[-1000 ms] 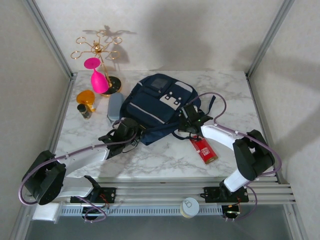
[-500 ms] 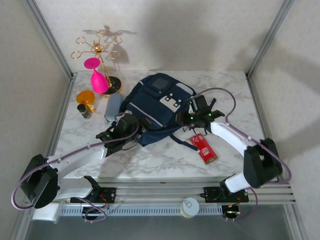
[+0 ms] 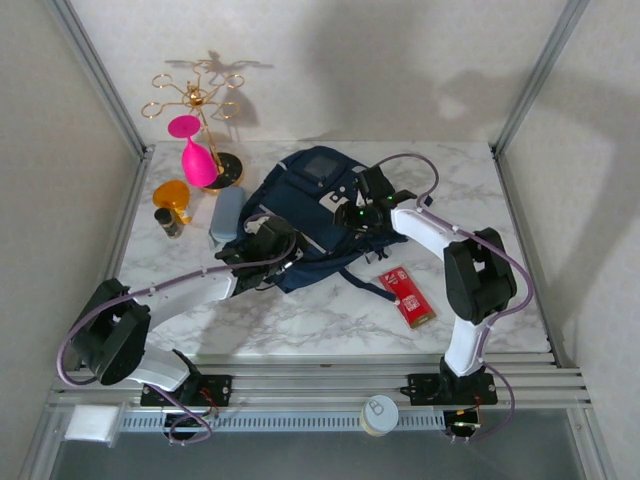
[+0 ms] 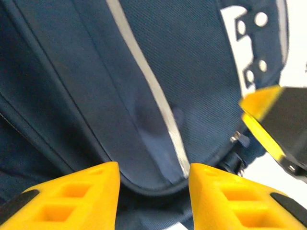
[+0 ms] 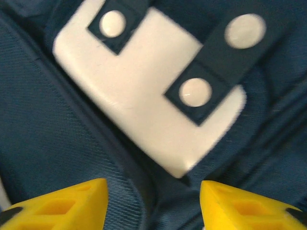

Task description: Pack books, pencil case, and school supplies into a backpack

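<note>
The navy backpack [image 3: 305,205] lies mid-table; the books are out of view. My left gripper [image 3: 272,247] is at its near-left edge, open, its yellow fingers [image 4: 96,191] either side of a dark seam beside the pale grey trim [image 4: 158,96]. My right gripper [image 3: 356,213] hovers open over the backpack's right top, just below a white buckle patch [image 5: 144,105]. A yellow finger of the right gripper [image 4: 266,115] shows in the left wrist view. The grey-blue pencil case [image 3: 228,213] lies left of the backpack. The red school-supplies pack [image 3: 408,296] lies on the marble at the near right.
At the back left stand a gold rack [image 3: 200,100] and a pink glass [image 3: 196,160], with an orange object [image 3: 172,193] and a small dark bottle [image 3: 168,222] beside them. A dark strap [image 3: 365,280] trails toward the red pack. A white cup [image 3: 379,413] sits on the front rail.
The right gripper has swung left and back from the backpack's right side onto its top by the buckle patches. The left gripper has edged forward onto the backpack's near-left edge.
</note>
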{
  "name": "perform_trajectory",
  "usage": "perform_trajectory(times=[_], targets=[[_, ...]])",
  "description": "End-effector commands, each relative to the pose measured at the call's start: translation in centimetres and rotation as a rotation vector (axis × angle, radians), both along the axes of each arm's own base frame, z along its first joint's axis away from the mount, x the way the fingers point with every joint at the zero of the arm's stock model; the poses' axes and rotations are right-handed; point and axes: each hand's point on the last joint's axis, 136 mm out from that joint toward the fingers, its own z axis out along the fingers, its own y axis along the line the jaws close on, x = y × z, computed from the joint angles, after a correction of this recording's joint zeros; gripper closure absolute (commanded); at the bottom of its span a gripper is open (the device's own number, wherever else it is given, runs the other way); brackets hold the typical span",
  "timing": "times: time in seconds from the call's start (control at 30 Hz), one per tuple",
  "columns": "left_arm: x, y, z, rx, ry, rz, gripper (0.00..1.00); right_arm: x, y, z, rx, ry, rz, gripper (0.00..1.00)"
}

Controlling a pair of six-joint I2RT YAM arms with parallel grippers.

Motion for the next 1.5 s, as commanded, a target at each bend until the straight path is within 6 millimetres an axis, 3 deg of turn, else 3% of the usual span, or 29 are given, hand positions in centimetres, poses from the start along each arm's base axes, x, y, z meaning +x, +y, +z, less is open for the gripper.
perform_trajectory(times=[0.0,0.17,0.33,0.57,0.77,0.9,0.97,1.1,1.27,1.47], targets=[[0.7,0.7,-0.8,0.023,-0.017,-0.008,0.59,1.0,-3.7,1.4,-0.099,-0.032,-0.071,0.41],[1.0,0.3,-1.4,0.015,-0.009,-0.021,0.60,1.7,-3.0,-1.2,-0.059,0.046,-0.078,0.42],[1.2,0.7,-1.8,0.020,-0.014,-0.002,0.60,3.9,-0.6,-0.9,0.034,0.030,-0.054,0.49],[2.0,0.1,-2.4,0.045,-0.010,-0.022,0.60,6.2,-1.7,-1.5,-0.058,0.001,-0.121,0.58],[2.4,0.4,-2.7,0.077,-0.011,-0.014,0.60,7.5,-2.8,-2.5,-0.122,-0.028,-0.171,0.58],[2.7,0.1,-2.8,0.078,-0.013,-0.018,0.60,7.4,-1.3,-2.8,-0.021,-0.006,-0.175,0.57],[2.8,0.0,-2.8,0.077,-0.011,-0.020,0.60,7.2,-0.4,-2.7,0.072,0.009,-0.171,0.62],[3.0,-0.1,-3.1,0.085,-0.013,-0.024,0.59,7.5,0.0,-1.0,0.145,-0.039,-0.178,0.82],[3.6,-0.2,-3.2,0.093,-0.027,-0.019,0.59,7.2,-0.3,1.8,0.207,-0.069,-0.170,0.99],[6.1,-0.5,-2.7,0.110,-0.066,-0.010,0.59,5.4,-1.9,4.3,0.356,-0.064,-0.173,1.00]])
